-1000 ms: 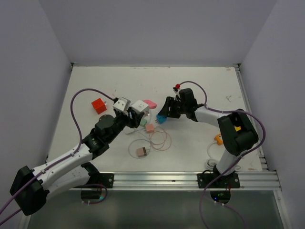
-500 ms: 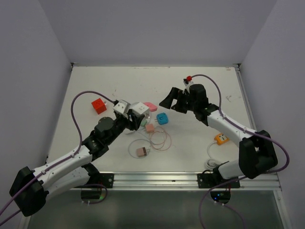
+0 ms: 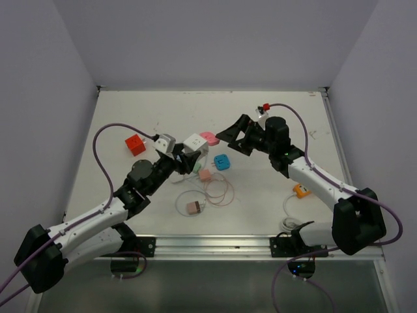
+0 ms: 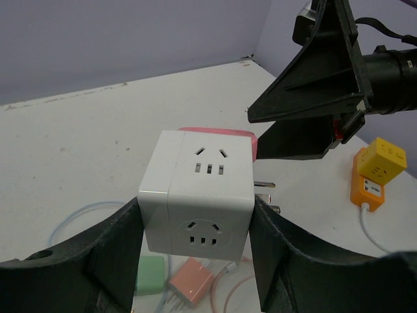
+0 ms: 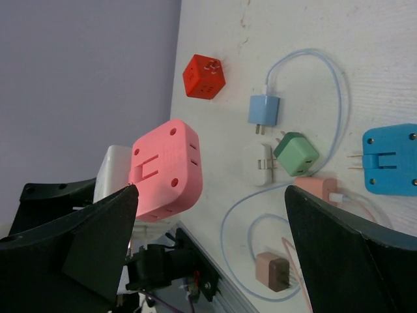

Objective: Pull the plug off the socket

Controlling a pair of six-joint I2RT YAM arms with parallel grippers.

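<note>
My left gripper (image 4: 199,229) clamps the white socket cube (image 4: 199,195); my right gripper (image 5: 207,199), jaws wide, must next seize its pink plug (image 5: 166,169).

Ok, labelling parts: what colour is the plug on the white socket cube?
The plug is pink, clearest in the right wrist view.

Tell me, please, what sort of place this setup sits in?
Probably a robotics lab test cell: a white table boxed in by plain walls, a left arm and right arm bolted to a metal rail, and props such as a white socket cube and a red cube.
</note>
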